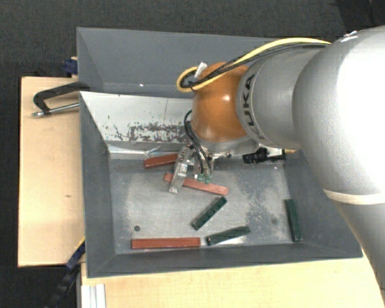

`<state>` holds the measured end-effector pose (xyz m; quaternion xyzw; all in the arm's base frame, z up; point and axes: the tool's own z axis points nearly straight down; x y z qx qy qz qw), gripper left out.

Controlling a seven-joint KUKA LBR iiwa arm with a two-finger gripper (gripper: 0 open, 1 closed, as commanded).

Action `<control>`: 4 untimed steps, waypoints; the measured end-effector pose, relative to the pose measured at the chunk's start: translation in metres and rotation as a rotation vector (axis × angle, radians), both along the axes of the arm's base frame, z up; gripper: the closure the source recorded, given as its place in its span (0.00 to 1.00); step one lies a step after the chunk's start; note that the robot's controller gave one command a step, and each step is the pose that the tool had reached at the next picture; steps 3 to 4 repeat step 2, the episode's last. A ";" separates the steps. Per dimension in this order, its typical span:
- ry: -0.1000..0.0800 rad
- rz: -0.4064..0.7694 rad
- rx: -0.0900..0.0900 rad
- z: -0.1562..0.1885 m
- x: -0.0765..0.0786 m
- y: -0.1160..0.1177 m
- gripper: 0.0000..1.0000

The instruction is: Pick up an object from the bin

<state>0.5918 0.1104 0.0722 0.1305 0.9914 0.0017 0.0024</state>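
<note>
Grey metal makes up the bin [93, 172], seen from above and a little to one side. Its floor is dusty and carries a few loose sticks spread apart rather than heaped. The silver arm [321, 108] comes in from the right, with an orange cover [218, 111] at its wrist and a yellow cable [276, 45] looped over the top.

Below the cover, the pincer [191, 171] hangs low over the back part of the floor, near the rear wall. Whether it is wide or narrow cannot be told from this angle, and nothing can be seen held in it.

Just below the pincer, and running off to its right, lies a short reddish-brown stick [202, 185], flat and slightly slanted. Its left end is right at the pincer, but I cannot tell whether they touch. A second reddish-brown stick [160, 162] lies just to the pincer's left, close to the rear wall.

Nearer the front than the pincer, a dark green stick [208, 212] lies at a slant. Beyond it, a second dark green stick [227, 235] sits near the front wall, with a long reddish-brown stick [165, 242] to its left along the same wall. Well off to the pincer's right, a third dark green stick [292, 220] lies almost straight front to back. A small dark speck [136, 229] sits toward the front left.
</note>
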 end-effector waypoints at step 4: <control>0.000 0.048 -0.001 0.148 -0.021 0.030 1.00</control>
